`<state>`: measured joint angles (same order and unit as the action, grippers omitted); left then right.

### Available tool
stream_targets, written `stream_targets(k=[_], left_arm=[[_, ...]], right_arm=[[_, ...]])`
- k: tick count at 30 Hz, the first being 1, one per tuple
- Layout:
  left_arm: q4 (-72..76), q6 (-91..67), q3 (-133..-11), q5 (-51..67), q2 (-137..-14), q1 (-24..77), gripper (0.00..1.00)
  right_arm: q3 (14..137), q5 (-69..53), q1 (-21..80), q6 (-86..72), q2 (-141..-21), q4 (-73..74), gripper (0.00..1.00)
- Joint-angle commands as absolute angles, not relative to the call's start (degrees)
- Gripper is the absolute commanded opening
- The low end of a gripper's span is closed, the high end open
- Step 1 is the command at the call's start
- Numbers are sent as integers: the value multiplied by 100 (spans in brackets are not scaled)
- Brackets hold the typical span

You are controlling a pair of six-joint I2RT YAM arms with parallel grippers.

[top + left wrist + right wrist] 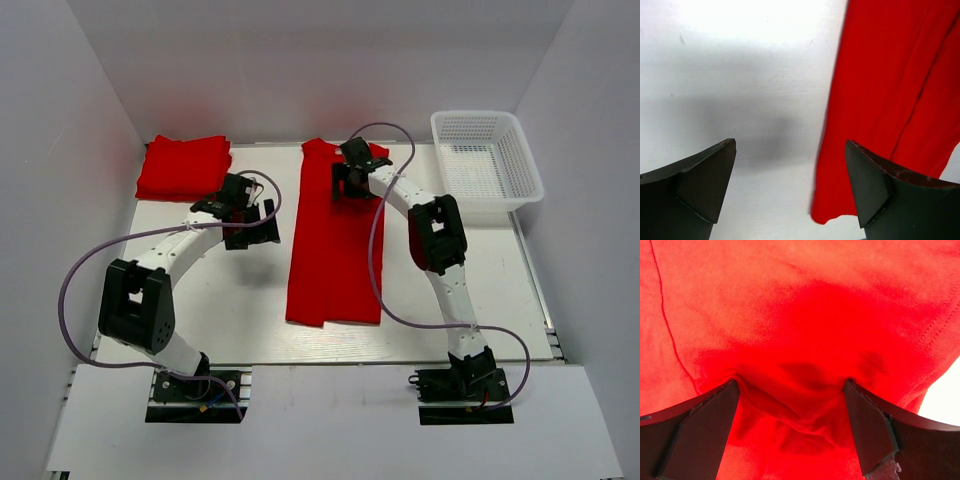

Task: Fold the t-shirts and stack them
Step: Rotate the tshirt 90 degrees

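A long red t-shirt, folded lengthwise into a strip, lies on the middle of the white table. My right gripper is at its far end. In the right wrist view its jaws stand open, pressed down on the cloth, with a bunched wrinkle between the fingers. My left gripper is open and empty just left of the strip. In the left wrist view it hangs over bare table, with the shirt's edge and corner by the right finger. A stack of folded red t-shirts lies at the back left.
A white mesh basket stands at the back right, beside the table's far right corner. White walls close in the left, back and right. Cables loop from both arms. Bare table lies left of the strip.
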<state>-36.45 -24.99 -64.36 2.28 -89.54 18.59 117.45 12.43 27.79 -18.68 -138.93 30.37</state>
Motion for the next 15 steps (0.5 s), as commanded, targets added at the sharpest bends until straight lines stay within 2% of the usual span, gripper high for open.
stream_targets(k=[1, 5, 7, 11, 15], left_arm=[[-3174, -2355, -6557, 640, -8587, 1749, 100], [-2901, -2180, -6644, 1282, -8867, 1696, 100], [-2900, -2048, -6749, 1362, -8991, 1696, 100], [-2848, -1916, -6750, 1310, -9070, 1872, 100], [-2848, -1811, -6522, 1433, -9088, 1942, 100]], right_arm=[[12049, 1494, 2444, -1400, -14379, 3182, 90], [12085, 662, 2268, -257, -14291, 2699, 90], [12076, 676, 2329, 121, -13984, 2663, 90], [11822, 106, 2329, -113, -13063, 2531, 90], [10935, 62, 2382, -290, -11992, 2452, 90]])
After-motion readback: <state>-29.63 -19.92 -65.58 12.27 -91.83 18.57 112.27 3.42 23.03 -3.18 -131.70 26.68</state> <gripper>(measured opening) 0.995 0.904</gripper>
